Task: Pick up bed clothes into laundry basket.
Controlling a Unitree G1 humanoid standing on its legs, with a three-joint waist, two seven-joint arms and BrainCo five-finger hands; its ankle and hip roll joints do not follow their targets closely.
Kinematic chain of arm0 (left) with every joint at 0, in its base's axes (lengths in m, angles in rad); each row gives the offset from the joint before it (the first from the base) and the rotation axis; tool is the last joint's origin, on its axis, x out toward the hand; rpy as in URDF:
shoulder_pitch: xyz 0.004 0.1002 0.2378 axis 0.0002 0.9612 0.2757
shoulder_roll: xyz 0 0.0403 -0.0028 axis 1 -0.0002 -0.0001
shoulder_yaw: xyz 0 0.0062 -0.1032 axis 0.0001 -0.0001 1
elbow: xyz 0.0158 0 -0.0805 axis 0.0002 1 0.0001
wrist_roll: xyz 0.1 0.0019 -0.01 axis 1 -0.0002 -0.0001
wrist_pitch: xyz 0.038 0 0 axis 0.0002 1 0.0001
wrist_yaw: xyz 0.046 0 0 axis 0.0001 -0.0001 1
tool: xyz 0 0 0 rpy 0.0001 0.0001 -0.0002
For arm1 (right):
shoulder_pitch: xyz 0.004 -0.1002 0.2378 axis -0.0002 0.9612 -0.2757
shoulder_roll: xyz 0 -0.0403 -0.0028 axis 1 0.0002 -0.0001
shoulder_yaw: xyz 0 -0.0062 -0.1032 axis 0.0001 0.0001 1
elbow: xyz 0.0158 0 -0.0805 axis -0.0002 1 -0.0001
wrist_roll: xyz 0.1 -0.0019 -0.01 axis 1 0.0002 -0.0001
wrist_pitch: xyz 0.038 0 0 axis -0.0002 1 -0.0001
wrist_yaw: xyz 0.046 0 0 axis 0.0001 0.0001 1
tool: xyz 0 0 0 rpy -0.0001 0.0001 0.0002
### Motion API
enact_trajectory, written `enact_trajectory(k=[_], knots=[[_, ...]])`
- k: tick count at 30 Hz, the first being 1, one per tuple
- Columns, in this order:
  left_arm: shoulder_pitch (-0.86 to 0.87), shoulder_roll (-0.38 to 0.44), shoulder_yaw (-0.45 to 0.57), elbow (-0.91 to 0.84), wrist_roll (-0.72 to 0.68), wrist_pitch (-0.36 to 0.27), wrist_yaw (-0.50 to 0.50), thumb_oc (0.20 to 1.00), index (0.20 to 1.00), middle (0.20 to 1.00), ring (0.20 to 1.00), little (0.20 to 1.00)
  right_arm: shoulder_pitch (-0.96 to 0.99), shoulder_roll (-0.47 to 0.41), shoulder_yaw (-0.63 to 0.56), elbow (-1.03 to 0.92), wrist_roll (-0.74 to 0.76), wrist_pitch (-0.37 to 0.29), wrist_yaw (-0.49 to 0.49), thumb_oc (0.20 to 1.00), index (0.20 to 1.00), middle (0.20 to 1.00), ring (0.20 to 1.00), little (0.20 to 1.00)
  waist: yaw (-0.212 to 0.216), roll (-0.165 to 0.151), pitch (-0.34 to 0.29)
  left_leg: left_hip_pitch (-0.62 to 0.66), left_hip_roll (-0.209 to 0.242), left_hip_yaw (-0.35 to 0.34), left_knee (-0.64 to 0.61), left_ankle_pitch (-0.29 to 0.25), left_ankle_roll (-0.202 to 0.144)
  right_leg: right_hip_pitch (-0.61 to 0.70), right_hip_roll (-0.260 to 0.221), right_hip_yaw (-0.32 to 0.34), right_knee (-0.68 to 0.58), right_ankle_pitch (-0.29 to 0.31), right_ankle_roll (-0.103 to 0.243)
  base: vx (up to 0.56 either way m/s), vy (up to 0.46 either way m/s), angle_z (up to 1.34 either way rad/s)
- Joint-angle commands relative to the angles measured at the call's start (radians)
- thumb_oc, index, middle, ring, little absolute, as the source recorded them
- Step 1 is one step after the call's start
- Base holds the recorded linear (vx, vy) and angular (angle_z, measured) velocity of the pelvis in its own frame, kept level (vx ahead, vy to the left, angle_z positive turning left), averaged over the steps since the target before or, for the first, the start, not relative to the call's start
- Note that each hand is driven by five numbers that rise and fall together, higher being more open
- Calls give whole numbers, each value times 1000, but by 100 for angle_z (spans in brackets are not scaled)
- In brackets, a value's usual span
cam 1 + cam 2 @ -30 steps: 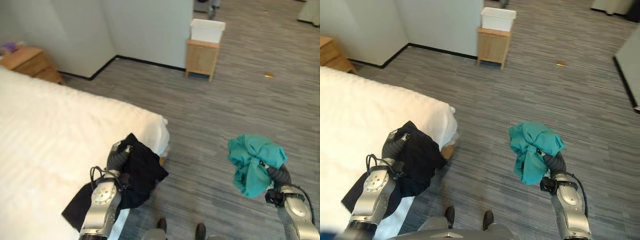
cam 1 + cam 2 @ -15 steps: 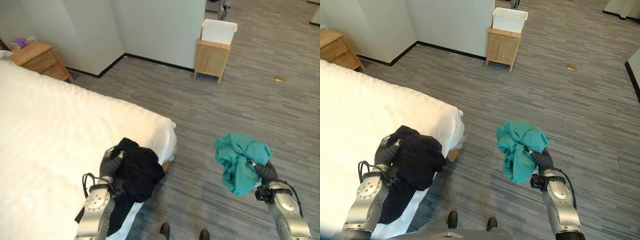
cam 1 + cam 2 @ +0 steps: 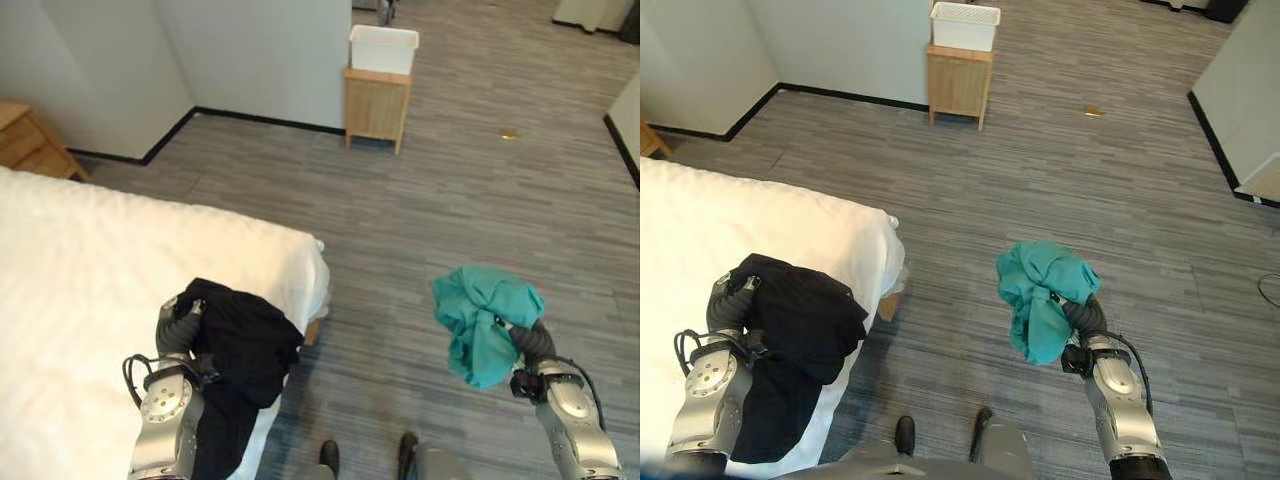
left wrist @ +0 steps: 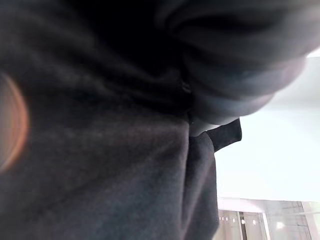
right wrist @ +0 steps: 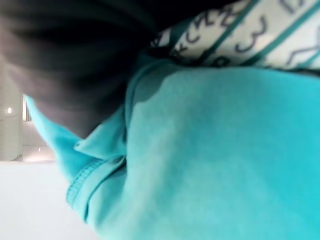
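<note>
1. At the far left lies the bed (image 3: 90, 270) under a white cover, its corner reaching toward the middle of the grey floor (image 3: 470, 200).
2. The left hand (image 3: 176, 322) is raised over the bed's near corner with a black garment (image 3: 240, 345) bunched over it; the cloth drapes down past the wrist and along the forearm. The left wrist view shows dark fabric (image 4: 100, 150) pressed close, and the fingers are buried under it, so whether they are curled or straight cannot be told.
3. Farther back, against the wall, a small wooden stand (image 3: 376, 105) carries a white laundry basket (image 3: 383, 48), well apart from both hands.
4. To the right, above the floor, the right hand (image 3: 1084, 317) holds up a teal garment (image 3: 1042, 295) heaped over its top. The right wrist view shows teal cloth (image 5: 215, 160) close against it, and the fingers are hidden, so their grip cannot be told.
</note>
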Motion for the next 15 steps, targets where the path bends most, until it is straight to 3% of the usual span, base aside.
enact_trajectory(k=[1,4,8,10,11,12,13,14,15], knots=[[-52,52,9,-59,-10,-79,-8,200,200,200,200,200,-38,0,-38,-51,-7,-57,-5,200,200,200,200,200,2,-15,-26,91,8,-33,8,-70,-44,50,-1,-38,-193,175,16,241,-130,5],[-74,50,-15,-48,2,-77,-17,200,200,200,200,200,-47,-1,-27,-59,-20,-64,-10,200,200,200,200,200,-16,-22,-41,159,50,-30,8,-110,-80,33,-24,-68,-258,236,48,398,-233,4],[-87,40,-33,-34,3,-74,-19,200,200,200,200,200,-71,-12,-10,-60,-20,-65,-6,200,200,200,200,200,-22,-16,-61,199,90,-26,23,-104,-103,47,-11,-114,-225,222,28,290,-205,11],[-104,28,-57,-21,-25,-73,-18,200,200,200,200,200,-87,-31,-5,-55,-20,-64,-13,200,200,200,200,200,-33,9,-65,186,150,-37,151,-34,-128,53,22,-120,-155,175,-8,338,-236,-6],[-110,19,-66,-17,-46,-75,-22,200,200,200,200,200,-94,-38,0,-54,-13,-64,-14,200,200,200,200,200,-35,16,-62,162,164,-38,235,29,-136,68,37,-127,-152,159,-26,214,-172,-2],[-112,19,-66,-16,-47,-75,-22,200,200,200,200,200,-95,-38,0,-53,-13,-64,-14,200,200,200,200,200,-40,12,-64,154,160,-44,235,34,-136,65,33,-131,-156,163,-28,434,-533,-21],[-123,19,-82,-21,-49,-66,-28,200,200,200,200,200,-97,-63,5,-56,22,-69,-18,200,200,200,200,200,-20,-22,-35,7,172,-28,619,188,-140,167,75,-142,-191,110,-101,324,-444,-22],[-124,20,-82,-21,-49,-66,-27,200,200,200,200,200,-98,-62,4,-57,22,-69,-17,200,200,200,200,200,-22,-25,-36,-1,169,-31,624,191,-139,165,71,-144,-193,114,-102,449,-562,-16],[-128,23,-83,-29,-50,-66,-30,200,200,200,200,200,-90,-69,1,-58,25,-66,-19,200,200,200,200,200,-8,-41,-18,-49,153,-38,723,198,-140,196,79,-136,-204,97,-119,234,-227,-10]])
